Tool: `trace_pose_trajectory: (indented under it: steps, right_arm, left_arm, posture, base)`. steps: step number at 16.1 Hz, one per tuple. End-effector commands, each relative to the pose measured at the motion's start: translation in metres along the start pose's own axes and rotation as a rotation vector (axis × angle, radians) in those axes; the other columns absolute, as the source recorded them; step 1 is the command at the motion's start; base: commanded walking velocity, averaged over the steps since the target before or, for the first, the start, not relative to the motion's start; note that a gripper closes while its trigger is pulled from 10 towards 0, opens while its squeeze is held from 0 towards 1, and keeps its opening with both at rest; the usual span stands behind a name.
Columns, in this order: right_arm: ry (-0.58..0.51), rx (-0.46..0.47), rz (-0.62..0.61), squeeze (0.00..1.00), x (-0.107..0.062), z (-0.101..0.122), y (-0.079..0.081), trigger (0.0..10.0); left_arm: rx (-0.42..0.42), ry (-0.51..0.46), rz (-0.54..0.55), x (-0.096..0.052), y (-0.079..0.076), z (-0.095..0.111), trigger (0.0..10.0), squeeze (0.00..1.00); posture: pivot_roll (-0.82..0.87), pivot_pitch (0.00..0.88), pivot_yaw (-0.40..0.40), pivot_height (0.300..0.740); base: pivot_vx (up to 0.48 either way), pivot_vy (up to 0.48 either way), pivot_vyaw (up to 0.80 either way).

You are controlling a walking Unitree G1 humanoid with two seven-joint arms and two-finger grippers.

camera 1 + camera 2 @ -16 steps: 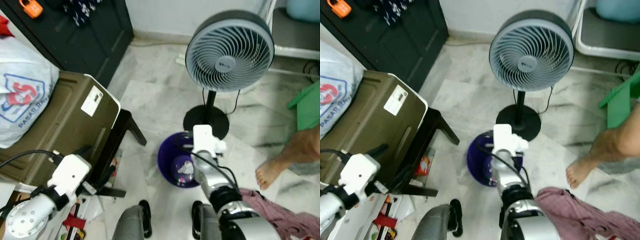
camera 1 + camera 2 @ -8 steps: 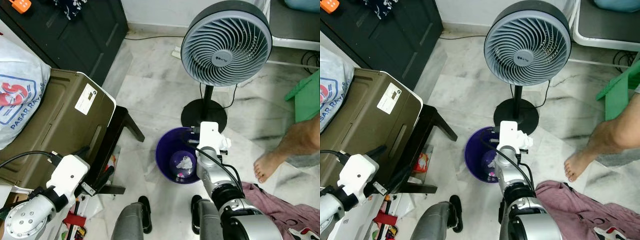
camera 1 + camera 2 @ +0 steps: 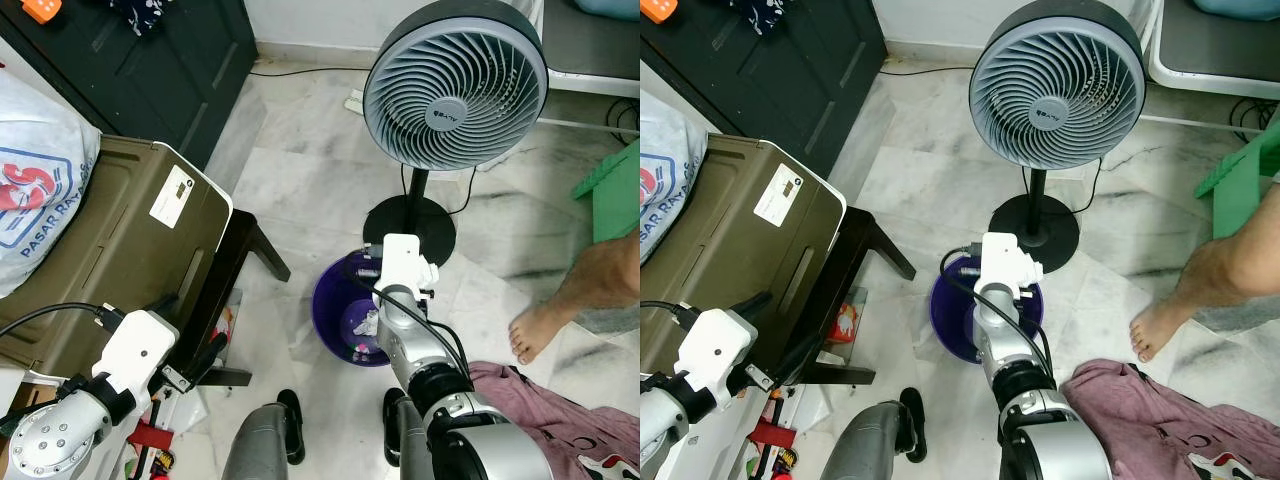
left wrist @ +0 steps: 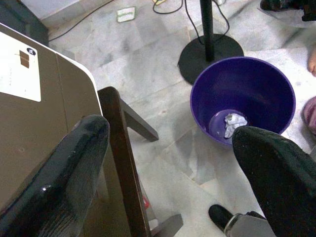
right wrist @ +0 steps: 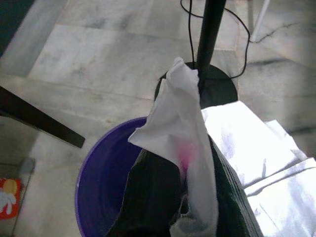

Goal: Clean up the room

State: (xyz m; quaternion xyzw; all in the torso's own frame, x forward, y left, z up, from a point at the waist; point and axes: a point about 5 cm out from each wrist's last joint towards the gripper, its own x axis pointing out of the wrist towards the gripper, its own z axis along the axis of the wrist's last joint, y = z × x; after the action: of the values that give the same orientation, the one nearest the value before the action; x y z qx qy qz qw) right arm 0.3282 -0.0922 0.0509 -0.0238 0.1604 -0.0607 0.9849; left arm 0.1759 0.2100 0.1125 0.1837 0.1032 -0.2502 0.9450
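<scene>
In the left eye view, the right gripper (image 3: pixel 385 268) hangs over the far rim of the purple bin (image 3: pixel 335 300), which stands on the marble floor (image 3: pixel 300 190) just near the round base of the standing fan (image 3: pixel 455 90). From here I cannot tell how the fingers stand, since the wrist housing hides them. A crumpled white scrap (image 3: pixel 366 322) lies in the bottom of the bin. The left gripper (image 3: pixel 205 350) hovers low on the left, beside the olive-brown case (image 3: pixel 110 240) and a dark wooden stool (image 3: pixel 235 270). A person's bare foot (image 3: pixel 540 330) rests on the right, near a pink cloth (image 3: pixel 560 420).

The left wrist view looks between its two black fingers (image 4: pixel 64 173), spread wide apart with nothing between them.

The right wrist view adds what the head views hide: the black fingers (image 5: pixel 148 197) are pinched on a white tissue (image 5: pixel 180 128) with a pink stain, held above the bin's opening.
</scene>
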Motion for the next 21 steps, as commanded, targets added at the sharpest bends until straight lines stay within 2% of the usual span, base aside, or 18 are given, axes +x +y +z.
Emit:
trace_pose_trajectory:
  steps: [1, 17, 19, 21]
  right_arm:
    - [0.029, 0.012, 0.021, 1.0, -0.004, -0.007, 0.01, 10.0]
    - [0.008, 0.044, 0.02, 1.0, -0.002, -0.003, 0.012, 10.0]
    - [0.001, 0.052, 0.04, 1.0, -0.001, -0.001, 0.013, 10.0]
    - [-0.015, 0.051, 0.094, 1.0, -0.001, 0.005, 0.015, 10.0]
  left_arm:
    - [0.001, 0.03, 0.022, -0.006, 0.004, -0.004, 10.0, 0.0]
    - [-0.014, 0.054, 0.064, -0.01, 0.012, -0.009, 10.0, 0.0]
    - [-0.012, 0.037, 0.068, -0.004, 0.013, -0.007, 10.0, 0.0]
    - [-0.013, -0.019, 0.082, 0.009, 0.013, 0.003, 10.0, 0.0]
  posture:
    - [0.16, 0.32, 0.188, 0.74]
    - [0.16, 0.312, 0.203, 0.74]
    - [0.14, 0.294, 0.192, 0.74]
    - [0.12, 0.269, 0.174, 0.74]
  base:
    - [0.0, 0.0, 0.0]
    - [0.0, 0.0, 0.0]
    - [0.0, 0.0, 0.0]
    - [0.0, 0.0, 0.0]
